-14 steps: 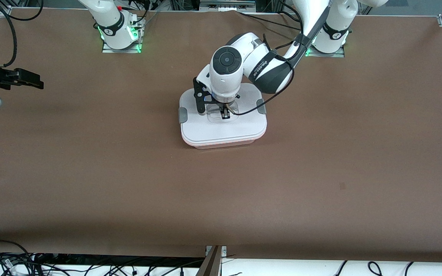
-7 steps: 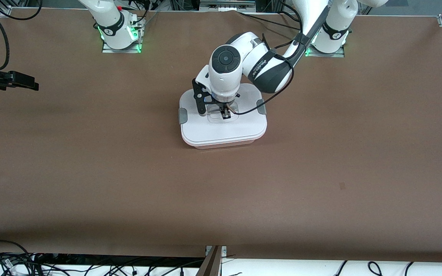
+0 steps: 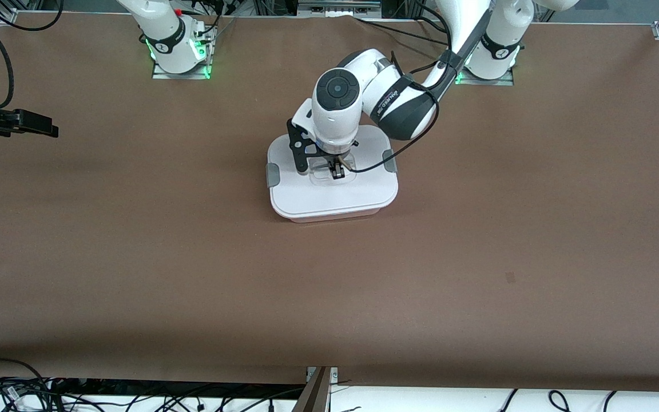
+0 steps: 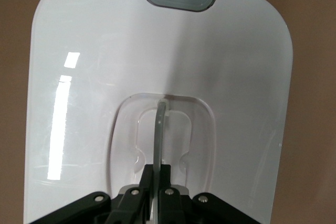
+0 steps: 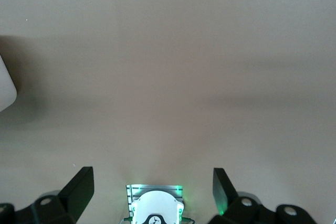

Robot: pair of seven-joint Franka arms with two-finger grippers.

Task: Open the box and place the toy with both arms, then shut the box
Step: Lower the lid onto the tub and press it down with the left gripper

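The box (image 3: 332, 191) sits mid-table with its white lid (image 3: 306, 197) on the pale pink tub. A grey clip shows at each end of the lid (image 3: 272, 173). My left gripper (image 3: 337, 170) is over the lid's middle, shut on the clear recessed handle (image 4: 160, 124). In the left wrist view the fingers (image 4: 149, 174) pinch the thin upright handle, and the lid (image 4: 94, 51) fills the frame. My right gripper (image 3: 36, 123) is open and empty, in the air over the right arm's end of the table; its fingers (image 5: 84, 179) stand wide apart. The toy is not in view.
The brown table (image 3: 329, 297) is bare around the box. The right arm's base (image 5: 155, 209) with green lights shows in the right wrist view. The left arm's black cable (image 3: 389, 154) loops over the lid. Cables hang along the table's near edge.
The lid is still on the tub; as a second ago, a pink rim line shows under it. My right gripper has drawn slightly toward the table's end.
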